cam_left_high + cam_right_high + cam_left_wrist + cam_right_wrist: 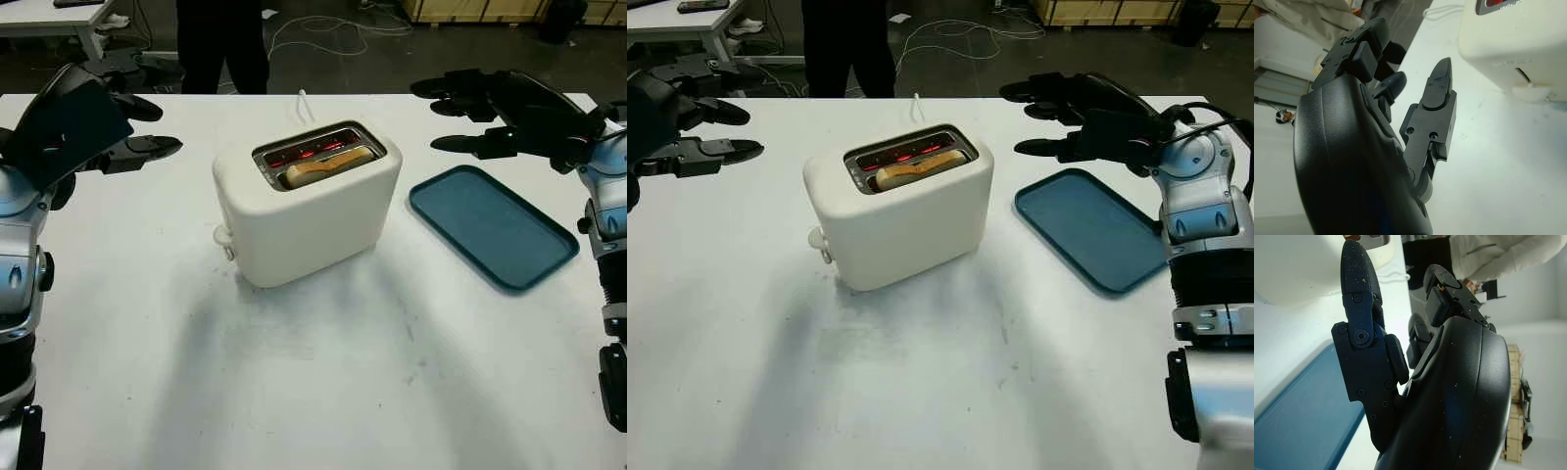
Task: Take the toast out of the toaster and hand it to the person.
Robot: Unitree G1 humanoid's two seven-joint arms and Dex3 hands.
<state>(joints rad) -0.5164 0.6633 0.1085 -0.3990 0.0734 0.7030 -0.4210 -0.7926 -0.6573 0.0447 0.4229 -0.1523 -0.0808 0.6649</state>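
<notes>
White bench [323, 392] fills most of the frame, matte, a few small scuffs right of centre. Beyond its far edge: dark floor with loose white cables, a second white table at upper left, wooden crates at upper right. A person [223, 44] in dark clothing stands at the far edge, upper centre-left, cut off by the top of the frame.

Cream toaster [309, 201] sits centre frame, angled, slots up. Toast [328, 166] is down in the front slot, top edge just showing; red glow in the slot behind it. Small lever knob on the toaster's lower left end. White cord runs off the back toward the far edge.

Teal tray [495, 227] lies flat on the bench right of the toaster, near it but not touching.

Left hand [118, 127] at upper left, above the bench, well apart from the toaster, holding nothing, fingers extended wide. Right hand [1068, 122] at upper right, above the far end of the tray, also holding nothing, fingers extended wide.

Hard to tell: how deep the toast sits, and what is in the rear slot besides the glow. Both forearms cut off at the frame edges.
</notes>
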